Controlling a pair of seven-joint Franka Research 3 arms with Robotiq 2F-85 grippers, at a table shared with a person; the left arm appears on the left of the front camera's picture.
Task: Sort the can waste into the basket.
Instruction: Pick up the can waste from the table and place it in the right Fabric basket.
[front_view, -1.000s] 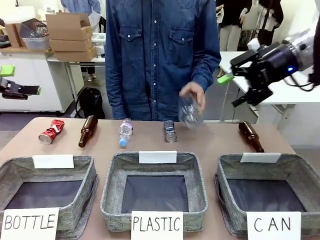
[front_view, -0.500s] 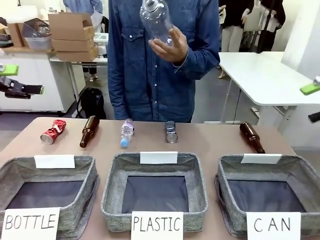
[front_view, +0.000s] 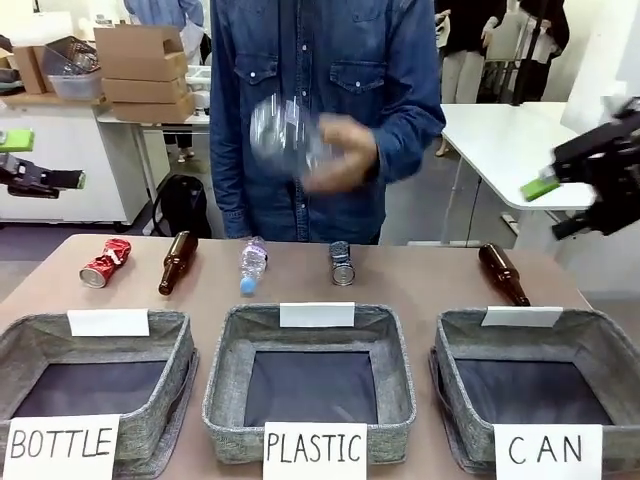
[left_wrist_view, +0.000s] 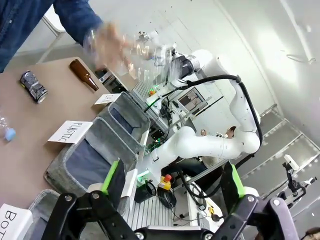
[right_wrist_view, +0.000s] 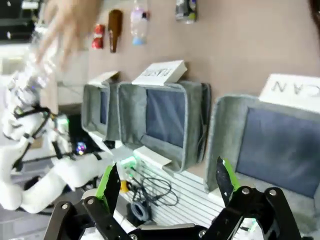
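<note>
We hold our left tool (left_wrist_view: 172, 175) and right tool (right_wrist_view: 166, 175) spread; red can (front_view: 105, 262) and silver can (front_view: 342, 263) lie on the counter (front_view: 430, 290).

1 brown bottle (front_view: 176, 262) lies beside a small clear bottle (front_view: 251, 264), a 2nd brown bottle (front_view: 501, 273) well apart.

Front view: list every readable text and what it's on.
"BOTTLE": left sign, on left basket.
"PLASTIC": middle sign, on middle basket.
"CAN": right sign, on right basket.
Rim tags: blank.
Red can, silver can: print too small to read.
</note>
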